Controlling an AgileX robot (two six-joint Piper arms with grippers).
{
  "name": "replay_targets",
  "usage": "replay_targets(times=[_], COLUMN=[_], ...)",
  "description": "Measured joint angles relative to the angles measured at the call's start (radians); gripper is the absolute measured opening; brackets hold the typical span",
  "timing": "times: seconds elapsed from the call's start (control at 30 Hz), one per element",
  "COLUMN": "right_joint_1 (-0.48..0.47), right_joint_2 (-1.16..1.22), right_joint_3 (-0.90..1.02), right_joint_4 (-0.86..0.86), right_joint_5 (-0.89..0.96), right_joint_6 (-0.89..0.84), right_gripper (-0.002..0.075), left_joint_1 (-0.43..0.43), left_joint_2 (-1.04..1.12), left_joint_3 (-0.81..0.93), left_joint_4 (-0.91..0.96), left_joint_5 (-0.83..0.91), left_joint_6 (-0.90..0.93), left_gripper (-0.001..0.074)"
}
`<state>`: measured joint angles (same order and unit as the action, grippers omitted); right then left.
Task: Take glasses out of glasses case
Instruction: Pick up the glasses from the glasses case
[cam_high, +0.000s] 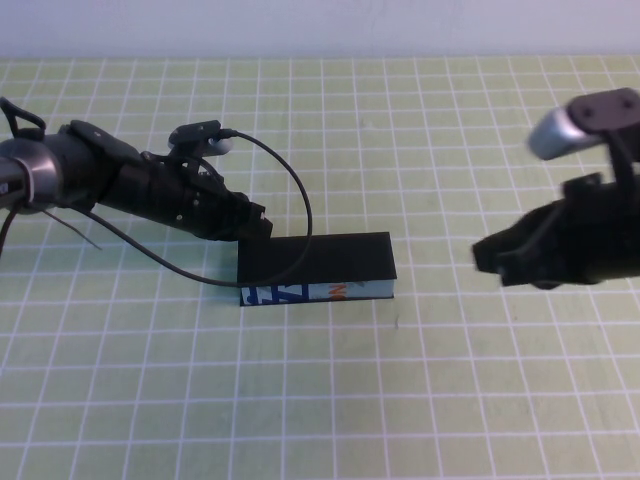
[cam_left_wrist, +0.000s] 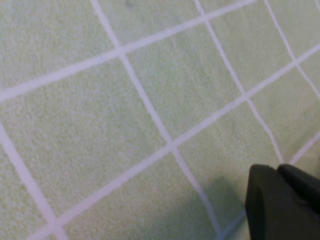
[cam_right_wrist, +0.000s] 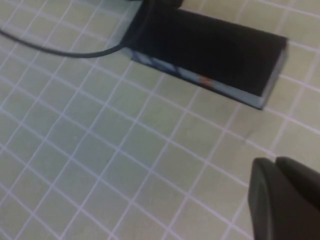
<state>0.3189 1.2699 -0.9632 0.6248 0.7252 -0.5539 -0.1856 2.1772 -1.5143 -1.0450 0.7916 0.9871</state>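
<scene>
The glasses case (cam_high: 318, 262) lies mid-table with its flat black lid up and its light-blue printed front side facing me. It also shows in the right wrist view (cam_right_wrist: 210, 50). The glasses are hidden; none show in any view. My left gripper (cam_high: 258, 226) is shut and empty, right at the case's back left corner; its wrist view shows only its fingertips (cam_left_wrist: 277, 170) over bare mat. My right gripper (cam_high: 484, 258) is shut and empty, hovering a short way right of the case, apart from it. Its closed tips (cam_right_wrist: 275, 162) show in its wrist view.
A green mat with a white grid (cam_high: 330, 400) covers the table. A black cable (cam_high: 300, 200) loops from the left arm down past the case's left end, also in the right wrist view (cam_right_wrist: 65, 52).
</scene>
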Motion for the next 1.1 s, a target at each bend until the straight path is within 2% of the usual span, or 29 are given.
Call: replay_targets(times=[0.23, 0.4, 0.63, 0.9, 1.1], right_joint_1=[0.279, 0.387, 0.409, 0.409, 0.409], right_joint_2=[0.251, 0.365, 0.456, 0.527, 0.588], right_joint_3=[-0.213, -0.307, -0.331, -0.344, -0.344], right_joint_4=[-0.226, -0.469, -0.517, -0.517, -0.531], right_joint_5=[-0.010, -0.008, -0.065, -0.182, -0.255], right_joint_6=[-0.002, -0.012, -0.189, -0.324, -0.386], right_gripper=[-0.0017, -0.0018, 0.0001, 0.0198, 0.0237], left_joint_1=[0.000, 0.000, 0.000, 0.000, 0.000], left_joint_2=[0.000, 0.000, 0.000, 0.000, 0.000], left_joint_3=[0.000, 0.000, 0.000, 0.000, 0.000], left_joint_4=[0.000, 0.000, 0.003, 0.003, 0.003], left_joint_5=[0.002, 0.012, 0.032, 0.035, 0.035], left_joint_6=[-0.004, -0.004, -0.007, -0.007, -0.007], left_gripper=[-0.0004, -0.0004, -0.0004, -0.0004, -0.0004])
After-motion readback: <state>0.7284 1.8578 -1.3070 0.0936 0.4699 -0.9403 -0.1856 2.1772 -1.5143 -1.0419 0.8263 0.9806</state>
